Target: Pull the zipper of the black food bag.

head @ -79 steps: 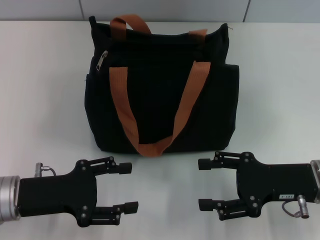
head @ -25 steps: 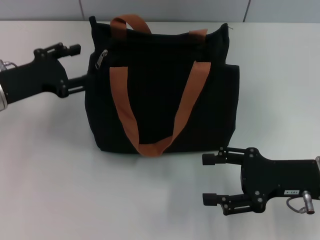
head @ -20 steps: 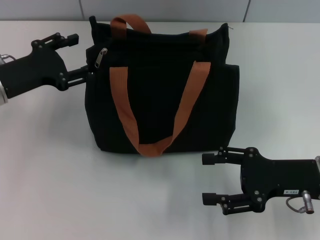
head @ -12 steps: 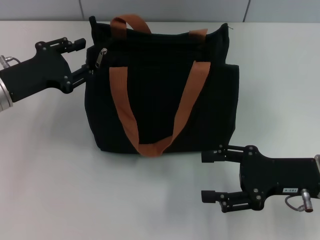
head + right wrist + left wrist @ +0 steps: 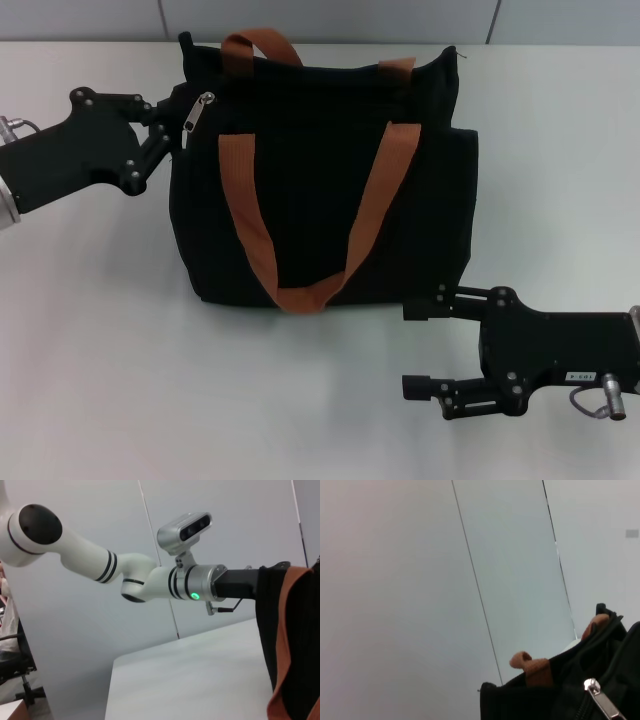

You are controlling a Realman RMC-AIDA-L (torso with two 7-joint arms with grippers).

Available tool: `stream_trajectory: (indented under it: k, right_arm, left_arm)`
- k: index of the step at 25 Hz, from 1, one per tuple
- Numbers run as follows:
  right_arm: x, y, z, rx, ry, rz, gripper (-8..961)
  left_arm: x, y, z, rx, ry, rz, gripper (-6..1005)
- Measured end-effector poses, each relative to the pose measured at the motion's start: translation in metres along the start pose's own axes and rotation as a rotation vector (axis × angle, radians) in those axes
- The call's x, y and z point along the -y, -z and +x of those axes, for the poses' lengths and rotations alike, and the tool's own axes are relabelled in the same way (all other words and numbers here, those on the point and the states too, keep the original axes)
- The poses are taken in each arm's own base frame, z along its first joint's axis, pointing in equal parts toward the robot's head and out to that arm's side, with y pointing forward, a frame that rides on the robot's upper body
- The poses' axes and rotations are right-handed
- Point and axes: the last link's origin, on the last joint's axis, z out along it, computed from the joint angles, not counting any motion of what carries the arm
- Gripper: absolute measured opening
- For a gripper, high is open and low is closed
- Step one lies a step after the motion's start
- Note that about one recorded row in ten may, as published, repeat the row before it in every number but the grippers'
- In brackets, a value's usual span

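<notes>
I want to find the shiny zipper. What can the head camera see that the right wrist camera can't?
Only the head view shows the zipper, the left gripper at the bag's upper corner right beside it, and the right gripper low on the table, jaws open. Only the right wrist view shows the left arm's white links and its wrist camera. Both show the black food bag with its orange handles.
</notes>
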Motion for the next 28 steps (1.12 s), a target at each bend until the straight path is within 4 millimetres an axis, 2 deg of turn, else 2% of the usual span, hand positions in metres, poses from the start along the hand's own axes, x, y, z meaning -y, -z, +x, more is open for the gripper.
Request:
stream_trajectory:
  k: [3, 10, 17, 18, 19, 22, 28]
  right_arm:
    - [-0.001, 0.0, -0.007, 0.044, 0.006, -0.012, 817]
    - [0.001, -0.004, -0.045, 0.219, -0.044, -0.089, 817]
    - [0.031, -0.017, -0.098, 0.239, -0.283, -0.146, 815]
    - [0.04, -0.024, -0.112, 0.219, -0.347, -0.158, 815]
    - [0.04, -0.024, -0.112, 0.219, -0.347, -0.158, 814]
    - [0.052, -0.034, -0.132, 0.181, -0.428, -0.159, 812]
    - [0.079, -0.06, -0.154, 0.056, -0.566, -0.052, 809]
  left_arm:
    - [-0.001, 0.002, 0.001, -0.018, -0.01, 0.007, 71]
    - [-0.005, 0.008, 0.002, -0.057, -0.029, 0.046, 32]
    - [-0.008, 0.01, 0.004, -0.086, -0.035, 0.052, 27]
    - [-0.008, 0.01, 0.006, -0.103, -0.031, 0.064, 27]
    - [-0.008, 0.01, 0.006, -0.103, -0.031, 0.064, 27]
    - [-0.01, 0.01, 0.007, -0.113, -0.031, 0.066, 28]
    - [-0.015, 0.01, 0.009, -0.134, -0.056, 0.051, 29]
